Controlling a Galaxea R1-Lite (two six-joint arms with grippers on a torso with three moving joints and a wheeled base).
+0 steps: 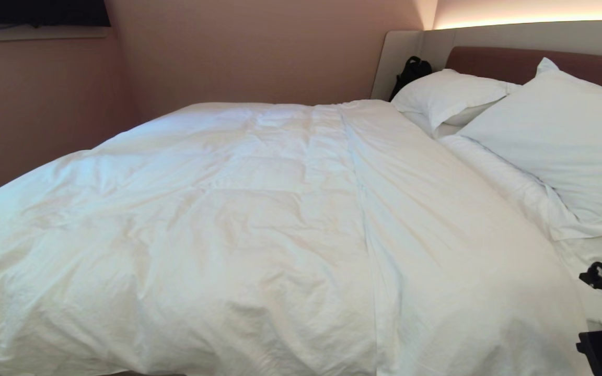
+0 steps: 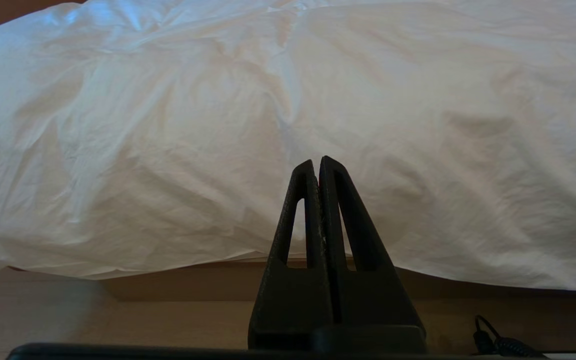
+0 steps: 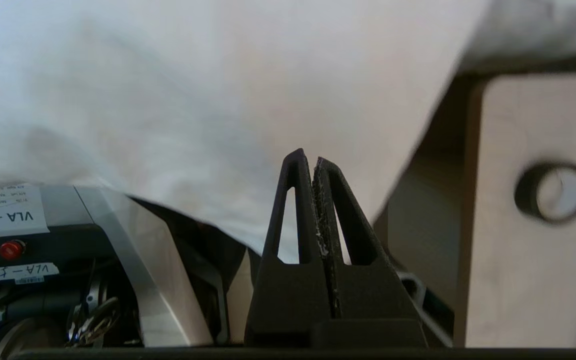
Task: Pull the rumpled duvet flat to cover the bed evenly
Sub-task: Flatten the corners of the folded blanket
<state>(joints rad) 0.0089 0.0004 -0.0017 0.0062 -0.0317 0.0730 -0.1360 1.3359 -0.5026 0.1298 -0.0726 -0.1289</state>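
**One duvet, two pillows, two closed grippers**

Pinkish walls close in behind one bed (image 1: 520, 60). Across it lies one white duvet (image 1: 259, 224), reaching from its left edge to the two pillows (image 1: 450, 94) on the right. Low at the near side, the left gripper (image 2: 318, 161) has its fingers pressed together on nothing; the right gripper (image 3: 306, 156) likewise.

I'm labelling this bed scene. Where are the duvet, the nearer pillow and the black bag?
duvet (image 1: 259, 219), head view, its wrinkled middle.
nearer pillow (image 1: 567, 136), head view, its flat face.
black bag (image 1: 411, 70), head view, its body by the headboard.
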